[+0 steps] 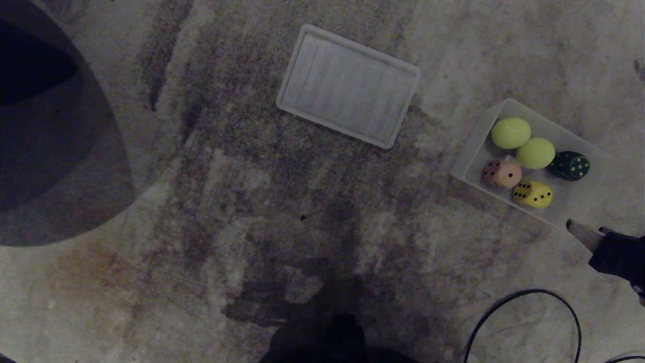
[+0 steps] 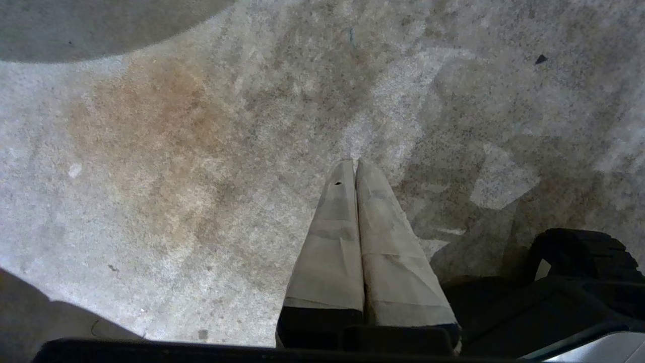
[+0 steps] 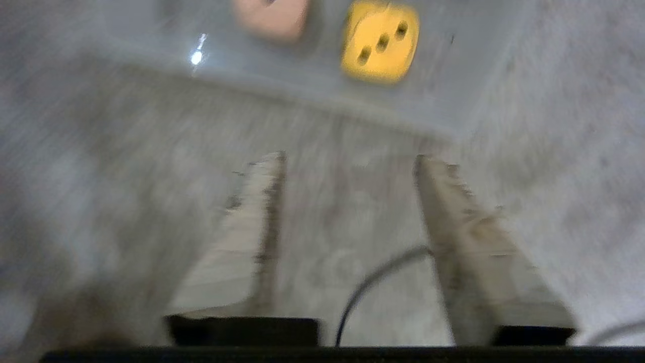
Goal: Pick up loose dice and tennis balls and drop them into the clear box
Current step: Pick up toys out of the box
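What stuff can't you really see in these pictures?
- Right gripper: head view, mostly cut off by the picture's edge; both tips show.
- Pinkish-beige die: right wrist view, cut by the top edge and blurred; pips unreadable.
- Clear box: right wrist view, only its near part shows.
- Black cable: head view, runs off the bottom edge; its ends are unseen.
- Red die: in no view.

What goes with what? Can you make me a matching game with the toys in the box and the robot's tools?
Things:
1. yellow die
2. green die
3. left tool
4. right tool

States:
a. open, empty, just outside the clear box
b. shut, above bare floor
c. in the box, beside the pink die
d. in the box, beside a tennis ball

Pairs: 1-c, 2-d, 3-b, 4-a
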Robot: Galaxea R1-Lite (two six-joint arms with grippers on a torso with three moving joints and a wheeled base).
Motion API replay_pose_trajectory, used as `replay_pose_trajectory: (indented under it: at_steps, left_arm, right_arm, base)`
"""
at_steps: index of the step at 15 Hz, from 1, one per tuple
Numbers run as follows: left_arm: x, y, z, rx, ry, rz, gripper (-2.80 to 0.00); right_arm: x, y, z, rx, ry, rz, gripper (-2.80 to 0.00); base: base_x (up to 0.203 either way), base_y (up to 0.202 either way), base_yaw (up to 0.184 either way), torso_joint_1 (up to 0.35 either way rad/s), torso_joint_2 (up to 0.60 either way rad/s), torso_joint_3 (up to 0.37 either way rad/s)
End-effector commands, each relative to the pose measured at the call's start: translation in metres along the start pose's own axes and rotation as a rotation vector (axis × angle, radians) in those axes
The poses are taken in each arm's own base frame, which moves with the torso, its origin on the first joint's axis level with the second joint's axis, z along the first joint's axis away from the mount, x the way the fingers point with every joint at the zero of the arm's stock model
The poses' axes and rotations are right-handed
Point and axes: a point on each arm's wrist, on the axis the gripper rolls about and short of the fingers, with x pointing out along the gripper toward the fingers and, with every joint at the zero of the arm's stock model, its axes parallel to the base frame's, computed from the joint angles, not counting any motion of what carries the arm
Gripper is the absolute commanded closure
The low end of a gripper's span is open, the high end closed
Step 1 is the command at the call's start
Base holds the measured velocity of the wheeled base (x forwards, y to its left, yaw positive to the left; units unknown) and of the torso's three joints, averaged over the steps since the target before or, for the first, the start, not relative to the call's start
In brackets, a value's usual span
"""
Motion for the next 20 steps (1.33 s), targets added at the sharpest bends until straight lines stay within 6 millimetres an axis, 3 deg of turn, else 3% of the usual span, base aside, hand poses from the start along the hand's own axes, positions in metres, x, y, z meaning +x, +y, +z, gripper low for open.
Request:
replay_pose_trajectory:
  at_steps: [1,5,8,12,20]
  left_arm:
    - [0.0,0.0,0.0,-0.001,0.003,0.001,0.0]
    - [0.0,0.0,0.0,-0.001,0.003,0.001,0.0]
    - [0.0,0.0,0.0,-0.001,0.003,0.001,0.0]
    - [0.0,0.0,0.0,-0.001,0.003,0.001,0.0]
    - [0.0,0.0,0.0,-0.001,0.003,0.001,0.0]
  right_arm:
    - [-0.064,0.003,0.001,-0.021,-0.065,0.05,0.0]
    - [-0.13,-0.005,-0.041,-0.083,0.034,0.095,0.0]
    - [-0.156,-0.013,-0.077,-0.114,0.073,0.109,0.0]
    - [-0.173,-0.018,-0.097,-0.138,-0.062,0.138,0.0]
    - [-0.174,-0.019,-0.099,-0.121,-0.077,0.137,0.0]
  base:
    - [0.0,0.0,0.0,0.0,0.0,0.0]
    - [0.0,0.0,0.0,0.0,0.0,0.0]
    - [0.0,0.0,0.0,0.0,0.0,0.0]
    - [0.0,0.0,0.0,0.0,0.0,0.0]
    - [0.0,0.0,0.0,0.0,0.0,0.0]
